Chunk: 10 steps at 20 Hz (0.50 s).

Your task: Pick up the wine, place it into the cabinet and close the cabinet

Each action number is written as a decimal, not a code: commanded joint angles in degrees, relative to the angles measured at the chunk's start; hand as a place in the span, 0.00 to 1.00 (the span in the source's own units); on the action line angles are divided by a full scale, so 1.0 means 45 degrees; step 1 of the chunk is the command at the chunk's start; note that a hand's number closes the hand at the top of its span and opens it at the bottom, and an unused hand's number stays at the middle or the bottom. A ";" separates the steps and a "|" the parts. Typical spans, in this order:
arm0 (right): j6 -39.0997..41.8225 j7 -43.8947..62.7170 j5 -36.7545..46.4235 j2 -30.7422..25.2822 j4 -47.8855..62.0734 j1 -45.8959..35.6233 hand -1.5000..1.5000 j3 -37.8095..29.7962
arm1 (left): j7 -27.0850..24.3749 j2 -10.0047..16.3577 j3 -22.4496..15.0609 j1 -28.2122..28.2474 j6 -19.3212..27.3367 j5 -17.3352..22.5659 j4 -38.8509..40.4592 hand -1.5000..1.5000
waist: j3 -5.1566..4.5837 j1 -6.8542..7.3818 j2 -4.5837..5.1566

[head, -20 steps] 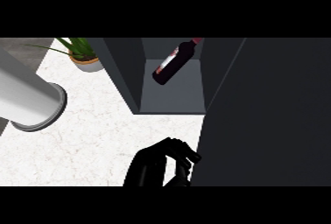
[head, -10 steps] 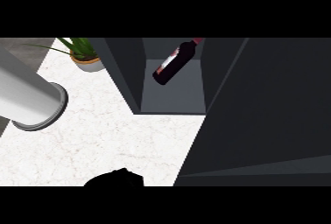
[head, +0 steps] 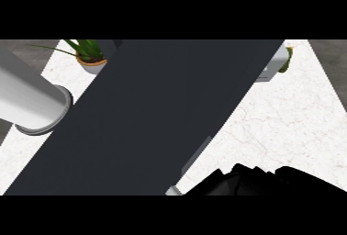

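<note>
— Fingers of your right hand: whether they are straight or curled, I cannot tell. The hand is only a black mass at the bottom of the view, just right of the near corner of the cabinet door. I cannot say whether it touches that corner.

— Agreed. Your left hand shows nowhere.

— Largest first, then. The cabinet door is a dark slab slanting across most of the view, from upper right down to lower left.

— Next is the counter, pale marble on both sides of the door and widest to its right.

— Left of the door lies a grey cylinder, its round end close to the door's left edge. A potted plant stands off the door's upper left, and a second plant off its upper right corner.

— And the wine?

— You will not see it. The door covers everything behind it. I judge the bottle to be inside, behind that slab, but nothing here confirms it.

— So you are at the closing step. The next move calls for your right hand against the door's near edge, pushing away from you until the door sits flush.
</note>
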 commanded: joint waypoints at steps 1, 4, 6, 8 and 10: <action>-0.0779 0.0639 0.0770 0.0920 -0.0072 -0.0573 1.00 0.1766 | -0.0824 0.1586 0.2153 0.1605 -0.1709 0.1377 -0.0561 1.00 | -0.0064 0.0145 -0.0116; -0.1026 0.0232 0.0930 0.1005 0.1907 -0.2167 1.00 0.2458 | -0.0702 0.2315 0.3459 0.2210 -0.2582 0.2263 -0.0701 1.00 | -0.0061 0.0291 -0.0076; -0.1923 -0.0249 0.1380 0.1015 0.2509 -0.2870 1.00 0.3092 | -0.1029 0.2408 0.4385 0.2566 -0.3469 0.2911 -0.0103 1.00 | -0.0054 0.0205 -0.0062; -0.2432 -0.0709 0.1521 0.1021 0.3741 -0.3792 1.00 0.3502 | -0.1130 0.2583 0.4777 0.2709 -0.4284 0.3039 0.0600 1.00 | -0.0052 0.0199 -0.0037; -0.3222 -0.1847 0.2185 0.1024 0.5001 -0.4091 1.00 0.4393 | -0.0981 0.2693 0.5097 0.2420 -0.4829 0.3313 0.0940 1.00 | -0.0049 0.0152 0.0002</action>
